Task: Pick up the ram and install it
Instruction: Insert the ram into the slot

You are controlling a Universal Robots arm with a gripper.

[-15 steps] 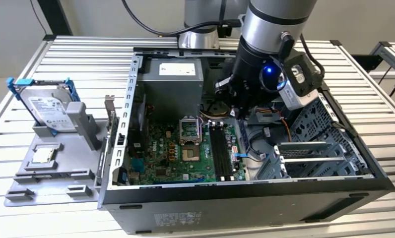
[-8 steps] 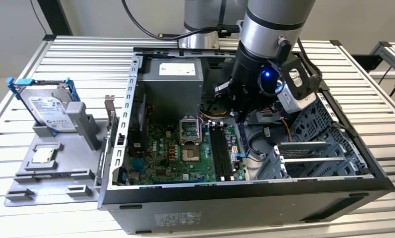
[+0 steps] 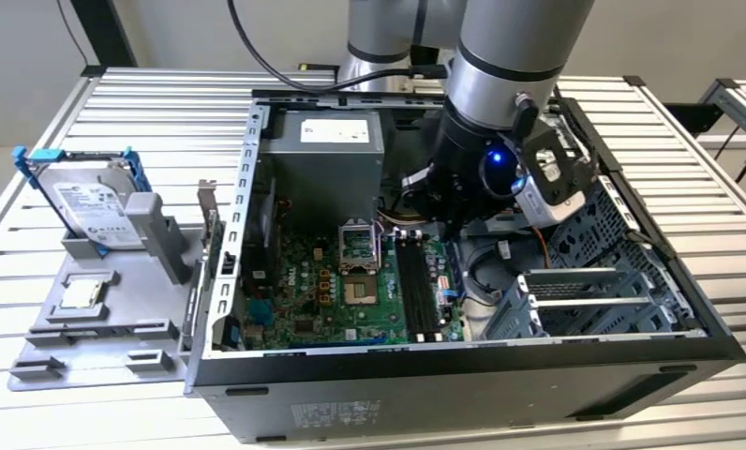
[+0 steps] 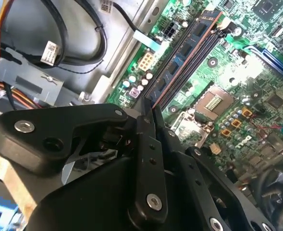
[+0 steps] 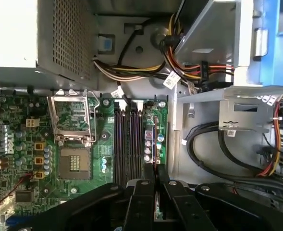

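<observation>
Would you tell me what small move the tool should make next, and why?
Probably a short, slow move sideways and down to line the ram up with its slot. The tool looks shut on the ram, which runs parallel to the black slots and off to their side, above the board. It is not seated yet, so lining it up first seems safest.
</observation>
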